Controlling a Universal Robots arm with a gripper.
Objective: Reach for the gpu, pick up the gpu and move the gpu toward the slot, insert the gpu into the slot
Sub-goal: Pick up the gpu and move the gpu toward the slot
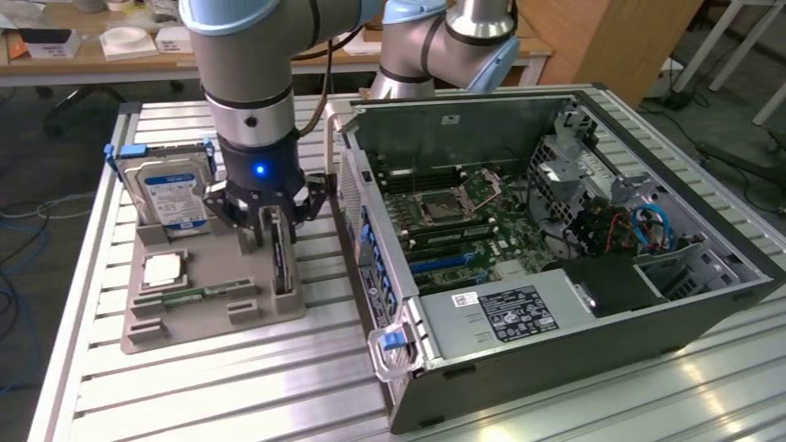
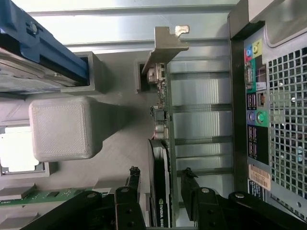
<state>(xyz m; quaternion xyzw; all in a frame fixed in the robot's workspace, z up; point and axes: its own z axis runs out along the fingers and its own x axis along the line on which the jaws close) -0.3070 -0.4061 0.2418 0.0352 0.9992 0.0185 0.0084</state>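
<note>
The gpu (image 1: 282,265) stands on its long edge in a groove of the grey tray (image 1: 209,318) at the exterior view's left. In the wrist view the gpu (image 2: 161,120) shows as a thin dark edge ending in a grey metal bracket (image 2: 165,45). My gripper (image 1: 271,230) hangs straight over it, open. The gripper (image 2: 160,188) straddles the card's fan end, with one finger (image 2: 133,184) on each side and a small gap to the card. Blue expansion slots (image 1: 440,264) lie on the motherboard inside the open computer case (image 1: 590,318).
On the tray are a silver hard drive with blue rails (image 1: 166,184), a processor chip (image 1: 164,269) and a green memory stick (image 1: 202,295). A raised grey tray block (image 2: 62,127) stands beside the card. The case's rear port panel (image 2: 256,120) is close by. Everything rests on a slatted metal table (image 1: 246,387).
</note>
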